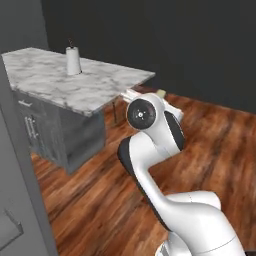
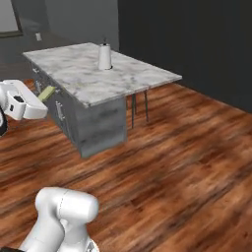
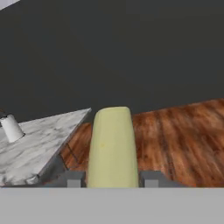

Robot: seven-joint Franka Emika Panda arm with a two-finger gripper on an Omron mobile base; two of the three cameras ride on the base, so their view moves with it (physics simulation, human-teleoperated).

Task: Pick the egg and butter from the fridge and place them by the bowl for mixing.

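Hand view: gripper (image 3: 112, 178) pinching the butter (image 3: 112, 148), a pale yellow-olive stick with a rounded far end, upright between both fingertips (image 3: 73, 178), held in the air over the wood floor (image 3: 183, 135); right base view catches the butter's greenish end (image 2: 47, 92) poking from the white hand, near the island's (image 2: 98, 78) left side; left base view has the arm hiding most of it; paper-towel roll (image 1: 73, 60) stands on the marble top.

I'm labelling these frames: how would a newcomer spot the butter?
Find the marble-topped island on the wood floor, then the white arm's gripper beside it. The butter is the yellowish-olive stick held between its fingers, unlike the white paper-towel roll standing on the island.
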